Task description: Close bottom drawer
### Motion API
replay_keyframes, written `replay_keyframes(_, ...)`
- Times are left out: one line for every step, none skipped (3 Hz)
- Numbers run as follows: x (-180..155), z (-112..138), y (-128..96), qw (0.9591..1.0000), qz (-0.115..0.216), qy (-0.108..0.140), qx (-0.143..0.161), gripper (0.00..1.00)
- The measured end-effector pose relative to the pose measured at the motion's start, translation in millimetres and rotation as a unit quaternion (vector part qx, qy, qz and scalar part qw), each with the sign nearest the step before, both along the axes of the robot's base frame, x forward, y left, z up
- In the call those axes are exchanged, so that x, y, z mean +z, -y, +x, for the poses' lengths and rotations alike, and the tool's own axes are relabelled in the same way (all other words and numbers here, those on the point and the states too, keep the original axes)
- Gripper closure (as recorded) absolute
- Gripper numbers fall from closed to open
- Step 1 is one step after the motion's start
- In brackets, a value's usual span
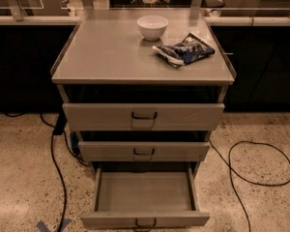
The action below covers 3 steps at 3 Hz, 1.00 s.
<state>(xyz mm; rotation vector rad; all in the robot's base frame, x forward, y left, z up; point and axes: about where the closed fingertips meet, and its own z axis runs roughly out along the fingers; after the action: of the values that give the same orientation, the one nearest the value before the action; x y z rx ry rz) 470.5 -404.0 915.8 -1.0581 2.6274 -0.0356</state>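
Note:
The grey-beige cabinet stands in the middle of the camera view with three drawers. The bottom drawer is pulled far out towards me; its shallow tray is empty. Its low front with a small dark wire handle sits at the bottom edge of the view. The middle drawer and the top drawer are each out a little. The gripper is not in view.
A white bowl and a dark blue snack bag lie on the cabinet top. Black cables run over the speckled floor at the left and loop at the right. Dark counters stand behind.

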Motion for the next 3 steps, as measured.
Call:
replay_keyframes(-24.8, -12.5, 1.0, 0.9985, -0.029, -0.047, -0.003, 0.0)
replay_keyframes(-49.4, -24.8, 1.6, 0.9948, -0.048, -0.088, -0.013, 0.0)
replay_keyframes(-74.2, -36.5, 7.8, 0.9909, -0.048, -0.119, -0.041, 0.0)
